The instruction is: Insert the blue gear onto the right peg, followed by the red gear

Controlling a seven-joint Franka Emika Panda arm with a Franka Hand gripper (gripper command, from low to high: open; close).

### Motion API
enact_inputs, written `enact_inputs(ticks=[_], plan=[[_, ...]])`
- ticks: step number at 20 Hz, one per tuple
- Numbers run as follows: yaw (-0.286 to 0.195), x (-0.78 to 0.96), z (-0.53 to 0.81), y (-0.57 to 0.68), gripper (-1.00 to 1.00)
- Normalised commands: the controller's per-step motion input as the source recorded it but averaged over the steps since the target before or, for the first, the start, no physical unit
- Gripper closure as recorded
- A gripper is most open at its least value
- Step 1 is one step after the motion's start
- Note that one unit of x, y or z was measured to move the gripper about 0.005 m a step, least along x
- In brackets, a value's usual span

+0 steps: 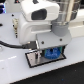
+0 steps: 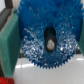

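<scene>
— What does the exterior view show?

— The white robot arm [image 1: 42, 22] reaches down over a white table [image 1: 12, 70]. Its pincer [image 1: 51, 51] sits low above a grey rectangular plate with a black rim [image 1: 35, 59]. The flat round bright-blue plastic gear [image 1: 52, 53] is at the pincer tip, over the end of the plate toward the exterior view's right. A black cable [image 1: 7, 44] runs off toward the exterior view's left.

— Is the gear touching the plate?

— I cannot tell; the arm hides most of it. Only one peg shows, on the plate toward the exterior view's left.

— And the wrist view?

— The blue gear [image 2: 47, 37] fills most of the picture, its toothed edge clear against the white table [image 2: 60, 75]. Its centre hole [image 2: 50, 36] is dark, with something pale and rounded showing inside. A teal finger pad [image 2: 9, 47] presses the gear's side, so the pincer [image 2: 47, 42] is clamped on the blue gear. A sliver of the small round red plastic gear [image 2: 6, 80] shows at the picture's corner, lying on the table apart from the blue one.
</scene>
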Motion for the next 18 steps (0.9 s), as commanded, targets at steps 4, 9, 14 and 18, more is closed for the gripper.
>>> enact_inputs(ticks=[4, 9, 14, 18], plan=[[0.000, 0.12, -0.11, 0.05, 1.00], [0.000, 0.03, 0.02, 0.09, -1.00], [0.000, -0.03, 0.22, 0.11, -1.00], [0.000, -0.12, 0.43, 0.11, -1.00]])
